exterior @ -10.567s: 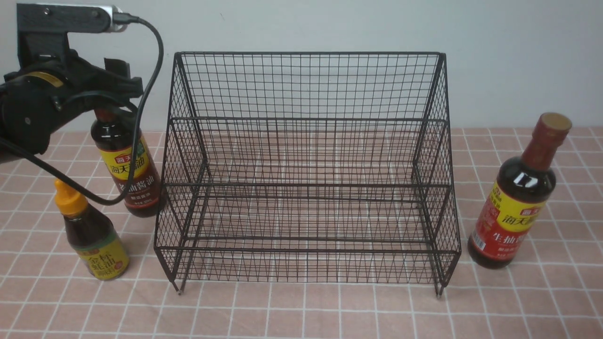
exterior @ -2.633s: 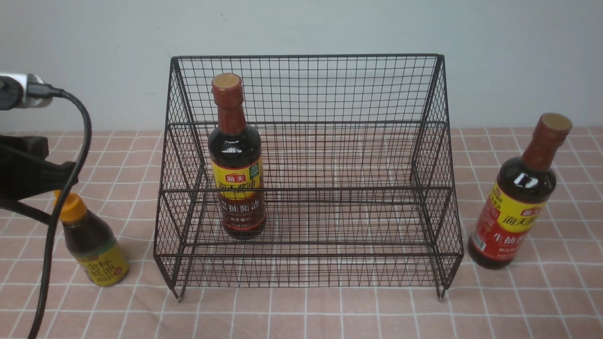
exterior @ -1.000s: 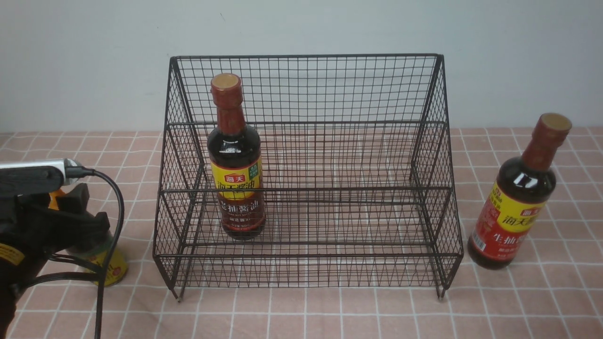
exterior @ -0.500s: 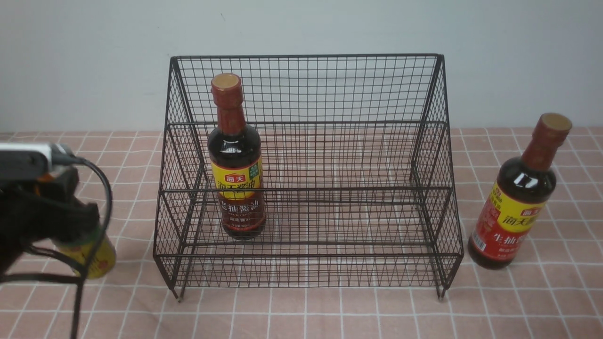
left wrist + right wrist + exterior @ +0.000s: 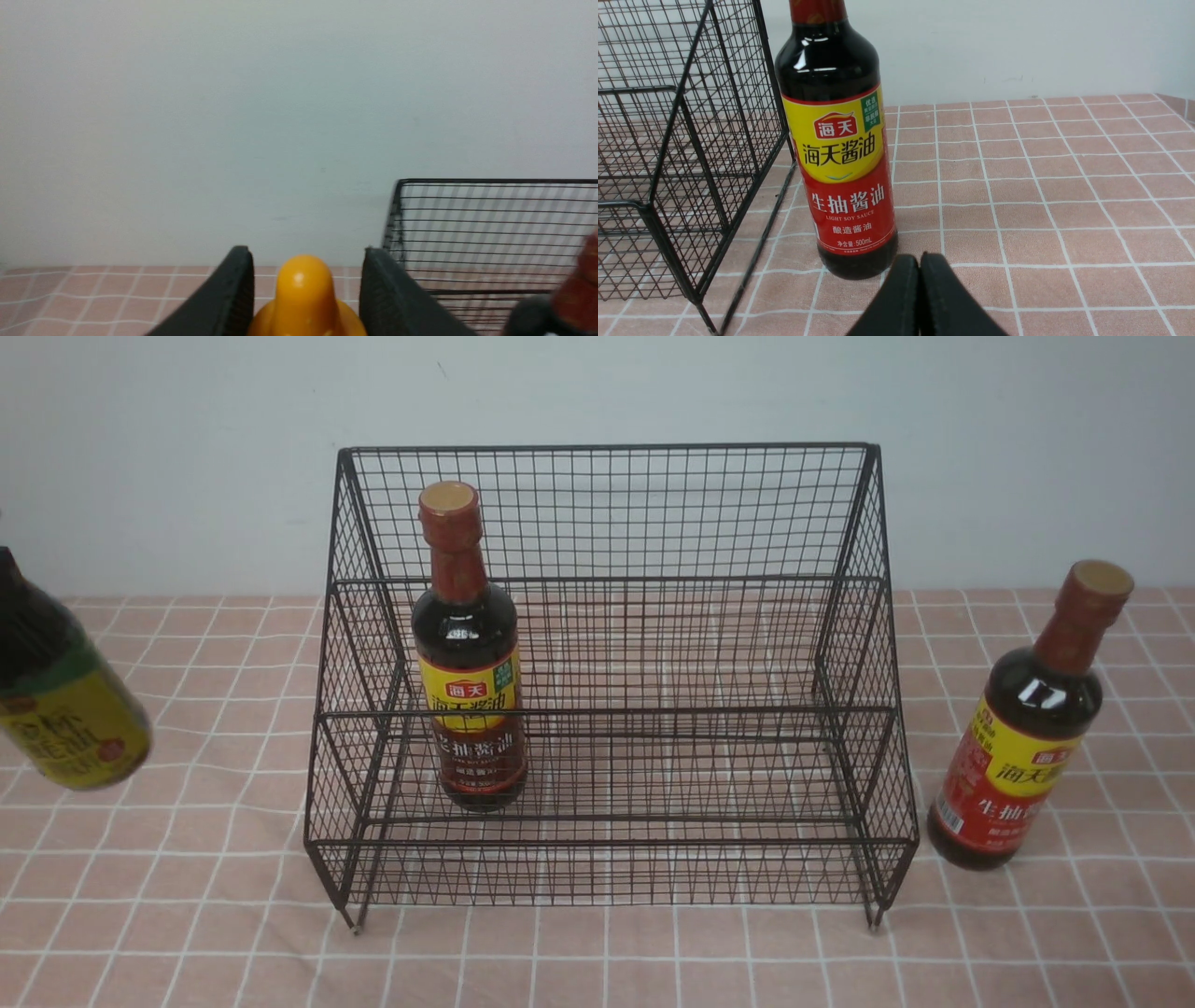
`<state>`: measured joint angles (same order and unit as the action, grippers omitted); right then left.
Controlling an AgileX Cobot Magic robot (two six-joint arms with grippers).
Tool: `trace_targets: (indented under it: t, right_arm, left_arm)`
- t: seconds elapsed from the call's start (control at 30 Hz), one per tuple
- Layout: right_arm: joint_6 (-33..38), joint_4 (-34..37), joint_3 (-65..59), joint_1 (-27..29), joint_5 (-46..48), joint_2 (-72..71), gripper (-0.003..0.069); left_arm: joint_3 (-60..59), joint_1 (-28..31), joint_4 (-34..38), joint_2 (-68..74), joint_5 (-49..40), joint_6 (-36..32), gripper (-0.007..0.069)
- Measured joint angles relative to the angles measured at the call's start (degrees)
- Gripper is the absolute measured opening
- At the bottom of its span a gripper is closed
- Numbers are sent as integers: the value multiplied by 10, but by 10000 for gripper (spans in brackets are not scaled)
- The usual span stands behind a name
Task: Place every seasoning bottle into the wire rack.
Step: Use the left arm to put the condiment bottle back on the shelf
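The short seasoning bottle, dark with a yellow label, hangs tilted above the table at the far left of the front view. In the left wrist view its orange nozzle cap stands between the black fingers of my left gripper, which is shut on it. One tall seasoning bottle with a yellow-and-brown label stands upright on the lower tier of the black wire rack, left of centre. The other tall bottle, with a yellow-and-red label, stands on the table right of the rack. My right gripper is shut and empty above the table, well short of it.
A pink tiled cloth covers the table, and a pale wall rises close behind the rack. The rack's top corner lies to the right of the held bottle. The rack's right side panel stands next to the red-label bottle.
The short bottle has risen off the table and shifted toward the left edge of the front view. The left arm has left that view. The other bottles and the rack stayed put.
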<state>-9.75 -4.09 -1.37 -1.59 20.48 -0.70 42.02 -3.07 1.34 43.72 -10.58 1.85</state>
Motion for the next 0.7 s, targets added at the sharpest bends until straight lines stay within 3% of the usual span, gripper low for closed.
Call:
trace_targets:
  t: [0.3, 0.43, 0.7]
  right_arm:
    - [0, 0, 0, 0, 0, 0, -14]
    - [0, 0, 0, 0, 0, 0, -14]
    - [0, 0, 0, 0, 0, 0, -14]
  left_arm:
    - [0, -182, 33, 24, 12, 1, 266]
    - [0, -274, 37, 90, 80, 0, 266]
    - [0, -339, 39, 227, 247, -9, 266]
